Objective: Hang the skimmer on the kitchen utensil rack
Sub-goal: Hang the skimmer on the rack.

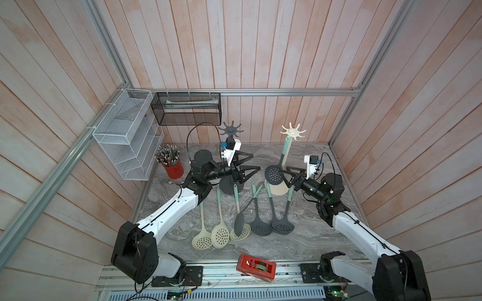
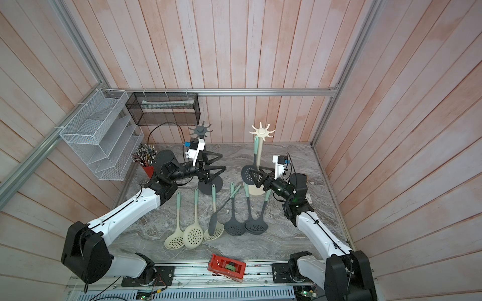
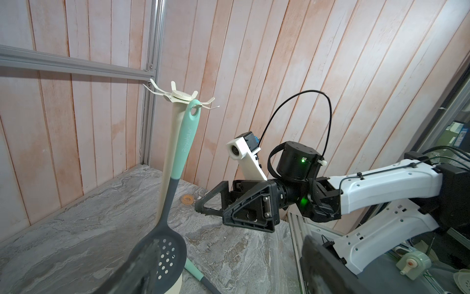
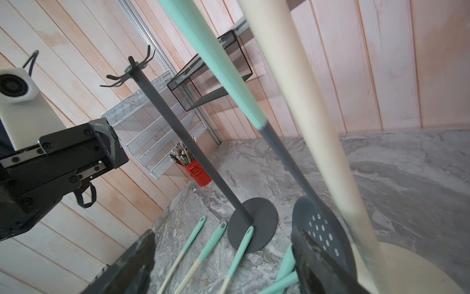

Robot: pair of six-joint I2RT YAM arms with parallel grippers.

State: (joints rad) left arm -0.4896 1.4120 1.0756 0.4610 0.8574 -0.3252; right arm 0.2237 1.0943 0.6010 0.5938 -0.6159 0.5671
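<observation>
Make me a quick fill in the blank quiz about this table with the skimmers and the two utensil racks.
The rack that the hanging skimmer is hooked on is ___ in colour.
The dark grey rack has ___ utensils hanging on it.
The pencils stand in a ___ cup.
The right gripper, beside the hanging skimmer, has its jaws ___.
Missing words: cream; no; red; open.
</observation>
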